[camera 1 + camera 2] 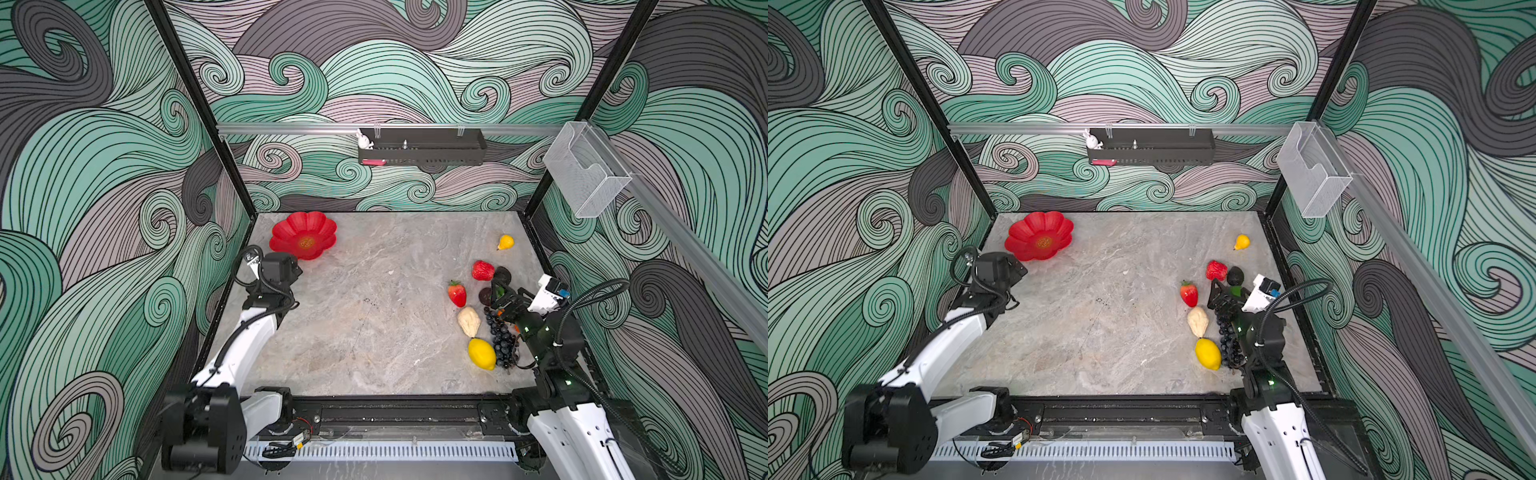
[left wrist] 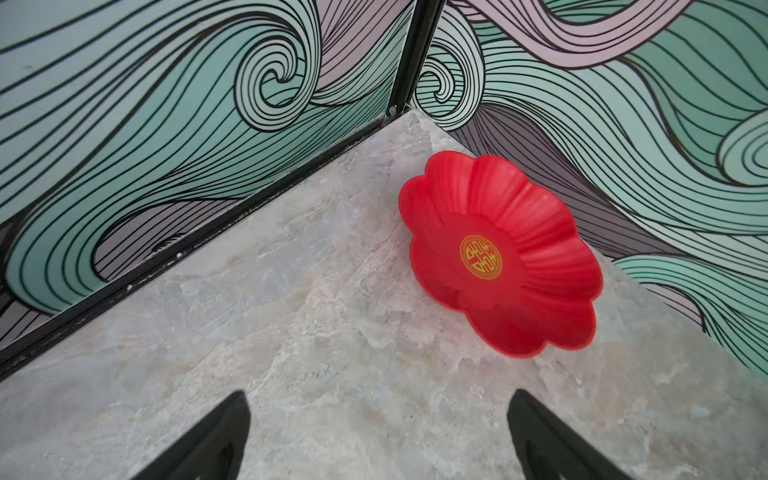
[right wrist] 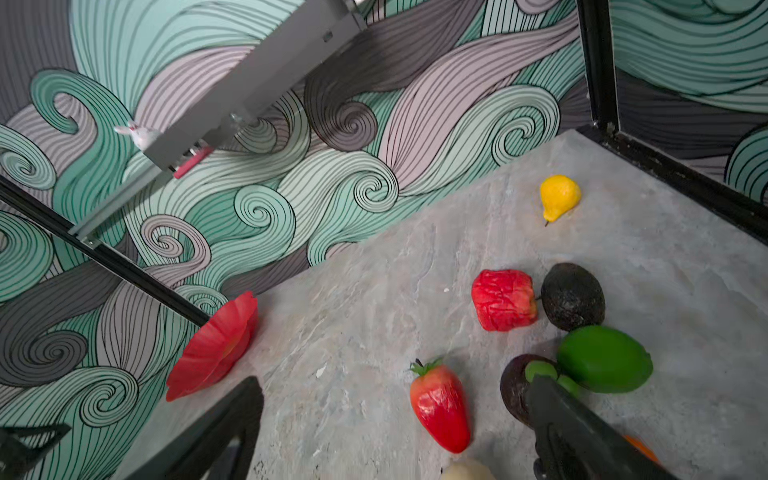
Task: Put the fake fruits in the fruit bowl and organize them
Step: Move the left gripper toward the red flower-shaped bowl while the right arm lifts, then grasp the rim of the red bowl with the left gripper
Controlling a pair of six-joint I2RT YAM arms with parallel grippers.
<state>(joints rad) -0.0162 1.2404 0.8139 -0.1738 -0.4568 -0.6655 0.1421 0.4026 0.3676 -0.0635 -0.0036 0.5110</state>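
Observation:
The red flower-shaped fruit bowl (image 1: 303, 235) (image 2: 498, 253) sits empty at the table's far left corner. The fake fruits lie at the right: a small yellow pear (image 1: 505, 242), red apple (image 3: 505, 305), avocado (image 3: 573, 296), strawberry (image 3: 440, 405), green fruit (image 3: 604, 359), beige pear (image 1: 469, 321), lemon (image 1: 482, 353) and grape bunch (image 1: 500, 338). My left gripper (image 2: 378, 395) hangs open and empty just in front of the bowl. My right gripper (image 3: 395, 380) is open over the fruit cluster, with nothing between its fingers and one finger (image 3: 552, 399) over a dark round fruit (image 3: 513, 386).
A black wall tray (image 1: 422, 151) with a small white rabbit figure (image 1: 364, 140) hangs on the back wall. A clear mesh bin (image 1: 586, 174) hangs on the right wall. Patterned walls close in the table on three sides. A black rail (image 1: 399, 413) runs along the front edge.

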